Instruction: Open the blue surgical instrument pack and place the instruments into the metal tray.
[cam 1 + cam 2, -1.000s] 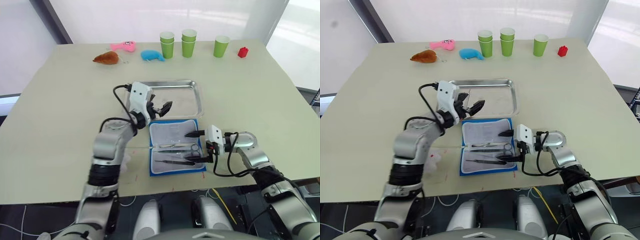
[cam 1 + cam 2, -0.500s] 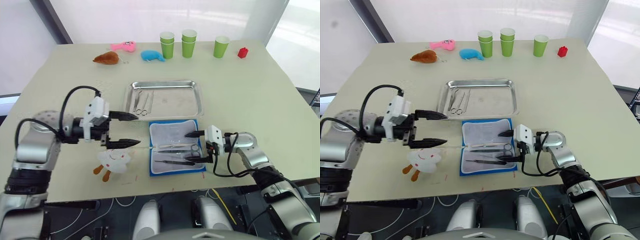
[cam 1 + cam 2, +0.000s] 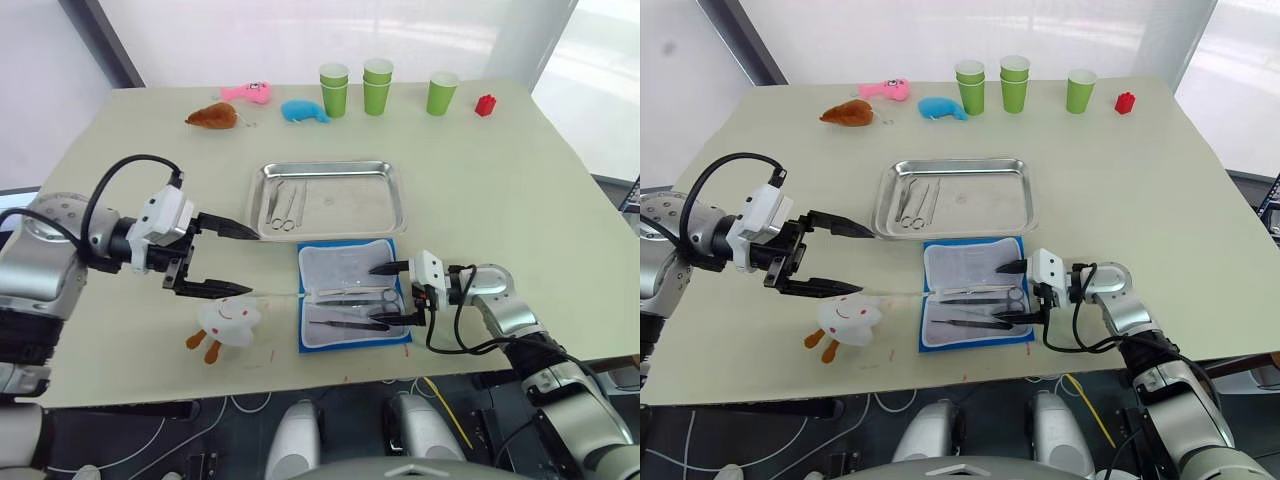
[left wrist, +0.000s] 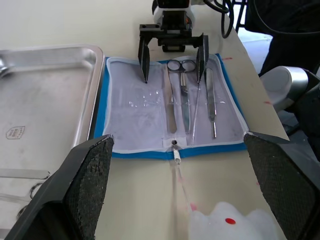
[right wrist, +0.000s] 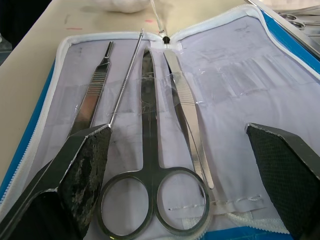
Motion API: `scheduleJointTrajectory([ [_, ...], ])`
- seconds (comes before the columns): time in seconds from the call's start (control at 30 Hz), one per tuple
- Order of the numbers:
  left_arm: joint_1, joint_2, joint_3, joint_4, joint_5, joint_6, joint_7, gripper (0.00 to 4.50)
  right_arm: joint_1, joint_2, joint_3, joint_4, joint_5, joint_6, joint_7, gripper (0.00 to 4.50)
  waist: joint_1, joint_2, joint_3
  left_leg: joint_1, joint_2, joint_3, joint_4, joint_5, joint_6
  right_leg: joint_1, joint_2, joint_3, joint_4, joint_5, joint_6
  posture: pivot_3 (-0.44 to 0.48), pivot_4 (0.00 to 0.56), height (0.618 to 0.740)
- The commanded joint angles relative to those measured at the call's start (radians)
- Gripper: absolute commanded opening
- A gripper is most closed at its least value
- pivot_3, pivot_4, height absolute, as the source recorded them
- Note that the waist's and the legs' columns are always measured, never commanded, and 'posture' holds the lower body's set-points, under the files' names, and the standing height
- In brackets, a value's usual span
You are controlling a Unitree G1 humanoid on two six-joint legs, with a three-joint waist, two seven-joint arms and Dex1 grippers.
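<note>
From the head views, the left hand (image 3: 232, 257) is spread wide and empty above the bench (image 3: 120, 180), beside a white plush toy (image 3: 226, 322); the right hand (image 3: 388, 294) is spread wide at the edge of the open blue pack (image 3: 352, 304), just below the metal tray (image 3: 330, 198), which holds one pair of scissors and two other slim instruments. In the left wrist view, a small stamp on the tray floor is too faint to read; in the right wrist view, the right hand's fingers (image 5: 75, 175) straddle the ring-handled scissors (image 5: 150, 165) in the pack, touching nothing.

The metal tray (image 4: 52, 95) ran off the edge of the left wrist view, and the instruments lying in it (image 4: 20, 187) were cut to slivers there. In the right wrist view the blue pack (image 5: 295, 55) and the scissors' ring handles (image 5: 155, 210) were partly cropped or hidden by the fingers (image 5: 75, 170). The white plush toy (image 4: 235, 225) was cut off.
</note>
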Motion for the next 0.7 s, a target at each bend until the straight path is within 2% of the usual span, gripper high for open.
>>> scheduleJointTrajectory([
  [0.03,-0.019,-0.049,0.009,-0.009,0.03,-0.007,-0.041,4.38,0.037,-0.007,0.04,0.077,-0.067,0.019,-0.012,4.5,0.0,0.0,0.0,0.0,0.0,0.0,0.0,0.0,0.0,0.0,0.0,0.0,0.0,0.0,0.0,0.0,0.15,0.74],
  [0.17,-0.029,-0.118,-0.002,-0.018,0.067,0.007,-0.036,4.38,0.03,-0.006,0.039,0.082,-0.068,0.019,-0.012,4.5,-0.001,0.0,0.0,0.0,0.0,0.0,0.0,0.0,0.0,0.0,0.0,0.0,0.0,0.0,0.0,0.0,0.15,0.74],
  [0.27,-0.047,-0.169,-0.025,-0.004,0.112,-0.006,-0.025,3.05,0.029,-0.007,0.039,0.083,-0.068,0.018,-0.011,4.5,-0.001,0.0,0.0,0.0,0.0,0.0,0.0,0.0,0.0,0.0,0.0,0.001,0.0,0.0,0.0,0.0,0.15,0.74],
  [0.3,-0.056,-0.187,-0.031,0.006,0.131,-0.017,-0.013,2.77,0.029,-0.007,0.039,0.083,-0.068,0.018,-0.012,4.5,0.0,0.0,0.0,0.0,0.0,0.0,0.0,0.0,0.0,0.0,0.001,0.001,0.0,0.0,0.0,0.0,0.15,0.74],
  [0.33,-0.063,-0.202,-0.042,0.016,0.159,-0.028,-0.001,2.23,0.03,-0.007,0.039,0.082,-0.068,0.018,-0.012,4.5,-0.001,0.0,0.0,0.0,0.0,0.0,0.0,0.0,0.0,0.0,0.001,0.001,0.0,0.0,0.0,0.0,0.15,0.74],
  [0.37,-0.068,-0.214,-0.054,0.025,0.182,-0.039,0.0,2.1,0.03,-0.007,0.039,0.082,-0.068,0.019,-0.012,4.5,-0.001,0.0,0.0,0.0,0.0,0.0,0.0,0.0,0.0,0.0,0.001,0.001,0.0,0.0,0.0,0.0,0.15,0.74],
  [0.7,-0.102,-0.406,-0.128,0.097,0.344,-0.064,0.111,2.1,0.028,-0.003,0.039,0.086,-0.069,0.017,-0.017,4.5,-0.002,-0.001,-0.001,0.0,0.0,0.0,0.0,0.0,0.0,0.0,0.001,0.001,0.001,0.0,0.0,0.0,0.15,0.74],
])
